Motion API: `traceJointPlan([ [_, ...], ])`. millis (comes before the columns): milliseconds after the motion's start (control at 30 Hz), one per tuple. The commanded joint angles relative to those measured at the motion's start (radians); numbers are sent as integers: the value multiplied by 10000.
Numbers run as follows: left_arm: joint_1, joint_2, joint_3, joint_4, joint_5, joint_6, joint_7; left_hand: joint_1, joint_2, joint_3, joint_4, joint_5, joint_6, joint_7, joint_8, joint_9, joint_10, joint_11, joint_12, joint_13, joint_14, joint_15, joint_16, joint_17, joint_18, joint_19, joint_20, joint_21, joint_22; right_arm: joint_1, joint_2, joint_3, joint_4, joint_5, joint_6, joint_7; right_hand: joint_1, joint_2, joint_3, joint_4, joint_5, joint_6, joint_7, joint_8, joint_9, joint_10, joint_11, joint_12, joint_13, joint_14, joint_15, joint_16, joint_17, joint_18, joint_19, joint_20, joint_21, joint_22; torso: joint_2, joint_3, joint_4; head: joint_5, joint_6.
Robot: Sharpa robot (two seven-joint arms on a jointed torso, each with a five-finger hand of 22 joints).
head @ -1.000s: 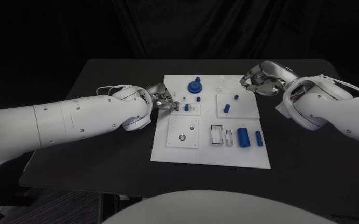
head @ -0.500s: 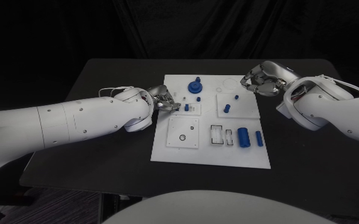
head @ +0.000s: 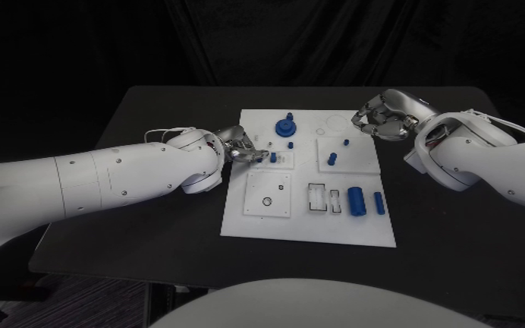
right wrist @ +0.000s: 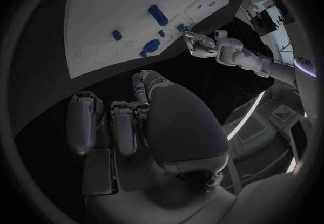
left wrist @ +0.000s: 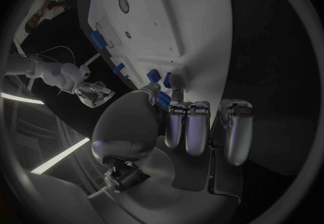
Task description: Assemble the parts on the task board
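1. The left hand (head: 242,148) sits at the task board's (head: 262,225) nine o'clock edge. Its fingertips reach over a small blue peg (head: 272,157) that stands in a little white block. I cannot tell if the fingers are holding the peg or just touching it.
2. The task board lies in the middle of the black table (head: 143,191).
3. A blue knob part (head: 284,126) stands near the board's twelve o'clock edge.
4. A short blue peg (head: 331,159) stands on a square block toward two o'clock.
5. A fat blue cylinder (head: 356,200) and a thin blue pin (head: 378,203) lie side by side near four o'clock.
6. The right hand (head: 381,120) hangs over the board's two o'clock corner. Its fingers are curled in and hold nothing.
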Motion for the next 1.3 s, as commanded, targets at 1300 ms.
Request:
traceJointPlan([
  [1300, -54, -1213, -9, 484, 20, -5334, 7598, 2556, 1273, -3526, -63, 1997, -1647, 144, 2060, 459, 369, 212, -856, 2204, 789, 197, -174, 2053, 518, -1041, 132, -949, 1634, -30, -396, 9, 173, -16, -206, 32, 7, 53, 61, -8, 41, 89, 13, 62, 18, 1060, -83, 27, 2632, 1069, -78, 25, 2635, 113, 5, -1, -50, 1966, 5, -28, -7, 420, 0],
])
